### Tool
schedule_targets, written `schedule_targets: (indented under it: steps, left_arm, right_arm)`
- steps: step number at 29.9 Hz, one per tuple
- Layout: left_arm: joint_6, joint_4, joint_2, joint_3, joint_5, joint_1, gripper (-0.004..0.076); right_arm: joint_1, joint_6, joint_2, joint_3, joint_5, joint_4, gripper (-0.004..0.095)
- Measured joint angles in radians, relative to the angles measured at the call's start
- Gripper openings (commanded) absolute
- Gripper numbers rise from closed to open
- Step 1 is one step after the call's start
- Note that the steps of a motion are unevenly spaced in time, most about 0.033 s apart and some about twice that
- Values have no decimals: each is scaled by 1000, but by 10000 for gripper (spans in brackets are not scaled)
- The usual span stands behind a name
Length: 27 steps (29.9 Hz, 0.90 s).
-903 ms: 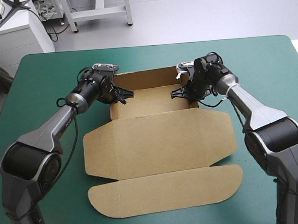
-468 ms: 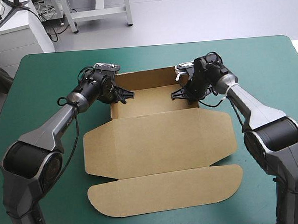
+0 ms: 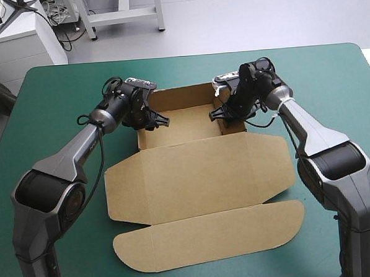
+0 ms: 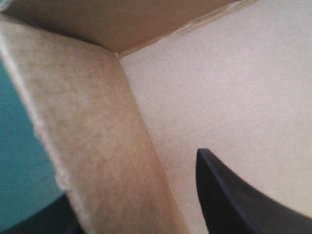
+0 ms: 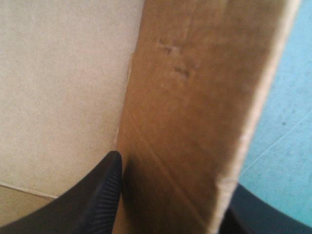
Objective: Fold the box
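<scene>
Left hand point(image 3: 162, 121) and right hand point(image 3: 215, 114) each open around one side of the box point(image 3: 199, 169); stand both sides up evenly, creases square.

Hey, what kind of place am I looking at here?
Probably a robotics lab workbench: a table with a teal-green cover, and a left gripper and right gripper, each with its jaws open around a raised wall of a half-folded brown box.
</scene>
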Motion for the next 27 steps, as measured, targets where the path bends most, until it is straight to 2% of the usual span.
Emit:
schedule_targets:
  steps: [7, 18, 27]
  left_arm:
    - [-45, -10, 26, -88, 102, -14, 368]
    - [-77, 16, 28, -244, 218, -19, 368]
    - [-79, 58, 12, -348, 239, -19, 367]
  right_arm:
    - [-19, 39, 4, -107, 38, -52, 446]
    - [-20, 55, 4, -129, 45, -53, 446]
    - [-20, 55, -60, -129, 47, -63, 446]
